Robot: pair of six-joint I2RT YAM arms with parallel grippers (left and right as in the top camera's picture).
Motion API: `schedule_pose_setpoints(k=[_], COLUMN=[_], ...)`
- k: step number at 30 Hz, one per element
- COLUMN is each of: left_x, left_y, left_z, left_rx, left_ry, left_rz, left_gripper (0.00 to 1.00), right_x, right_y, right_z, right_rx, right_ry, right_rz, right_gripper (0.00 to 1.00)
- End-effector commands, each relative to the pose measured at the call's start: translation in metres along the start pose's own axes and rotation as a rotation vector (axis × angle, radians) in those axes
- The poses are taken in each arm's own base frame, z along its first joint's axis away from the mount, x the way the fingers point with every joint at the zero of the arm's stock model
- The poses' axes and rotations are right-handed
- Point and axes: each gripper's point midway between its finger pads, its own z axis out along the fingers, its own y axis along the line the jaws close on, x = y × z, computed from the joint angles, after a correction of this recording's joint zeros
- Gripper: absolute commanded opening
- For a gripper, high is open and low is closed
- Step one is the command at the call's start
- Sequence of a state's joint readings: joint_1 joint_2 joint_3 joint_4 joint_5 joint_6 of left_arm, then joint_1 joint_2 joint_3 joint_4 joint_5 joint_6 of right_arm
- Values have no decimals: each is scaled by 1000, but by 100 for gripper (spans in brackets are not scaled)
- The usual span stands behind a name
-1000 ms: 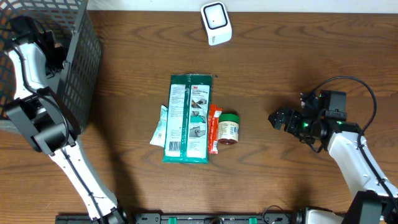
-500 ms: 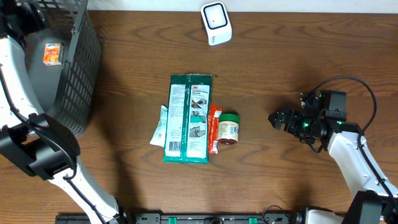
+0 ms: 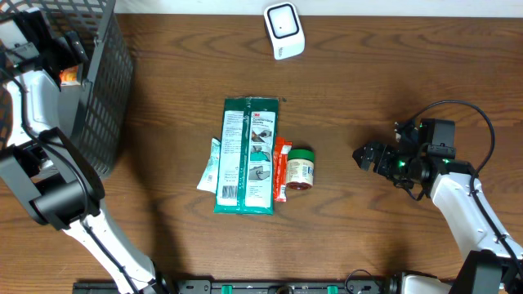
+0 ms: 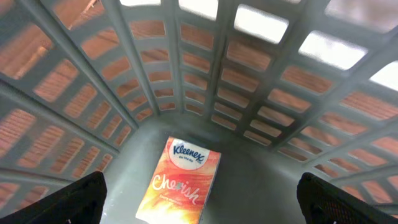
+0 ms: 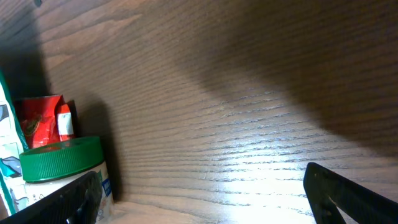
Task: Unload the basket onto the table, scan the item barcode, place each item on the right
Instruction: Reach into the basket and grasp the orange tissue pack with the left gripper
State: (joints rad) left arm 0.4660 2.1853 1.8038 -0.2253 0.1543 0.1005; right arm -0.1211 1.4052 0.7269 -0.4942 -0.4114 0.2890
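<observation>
An orange Kleenex tissue pack [image 4: 183,180] lies flat on the floor of the grey mesh basket [image 4: 217,74], also visible as an orange patch [image 3: 69,76] from overhead. My left gripper [image 4: 202,205] hangs above it, open, its fingertips [image 4: 62,199] wide on either side and touching nothing. The white barcode scanner [image 3: 283,30] stands at the table's far edge. My right gripper [image 3: 365,155] rests open and empty on the right, pointing at a green-lidded jar [image 5: 62,168].
At the table's middle lie a green 3M package [image 3: 247,155], a small white pack [image 3: 209,166], a red stick pack [image 3: 281,168] and the jar [image 3: 300,169]. The basket [image 3: 110,98] fills the far left corner.
My left jaws have spread wider and the tissue pack now lies free in the basket. The left arm shifted above the basket. The right arm has not moved.
</observation>
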Motion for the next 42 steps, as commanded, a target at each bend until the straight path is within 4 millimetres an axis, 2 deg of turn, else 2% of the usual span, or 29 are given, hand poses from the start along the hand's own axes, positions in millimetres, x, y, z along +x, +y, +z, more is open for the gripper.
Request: schedule_pose_setpoints(k=[1,4,10,16,22,26,29,34,35,37,38,42], left_x=[25,37,44,69,87,86,84,75,70,61,58,57], left_y=[6,7,8,11,12,11,12,12,11,11,11,11], left_z=[21,30,44,66,76,75,73,65,62,56,54,51], left_rx=[-8,-8,-8,-12,-11,-10,-11,-12,-12,-13,-13,-13], left_ry=[48,73,66,104,140,140,138,127,118,100,93,98], left_rz=[-18,-20,-19,-20,-24,-24,-24,-24,-23,-21,-20,-21], left_gripper=[98,98,98,98,97,66,59,58,53,33,28,28], right_x=[-8,-7,-7,-7,-7,-7,-7,-8,-7,-7,-7,-7], right_y=[3,3,3,3,3,3,3,3,3,3,3,3], right_z=[-6,-6,-6,-6,-6,-6,-6,-6,-6,-6,-6,-6], right_rx=[-9,-9,-9,-9,-9,-9,-9,-9,-9,-9,-9,-9], right_ry=[-26,-25,-25,-25,-25,-25,-25,-26,-25,-25,-25,-25], right_rz=[6,7,7,7,7,7,7,6,7,7,7,7], right_gripper=[99,99,99,99,99,99,99,99,99,99,99,99])
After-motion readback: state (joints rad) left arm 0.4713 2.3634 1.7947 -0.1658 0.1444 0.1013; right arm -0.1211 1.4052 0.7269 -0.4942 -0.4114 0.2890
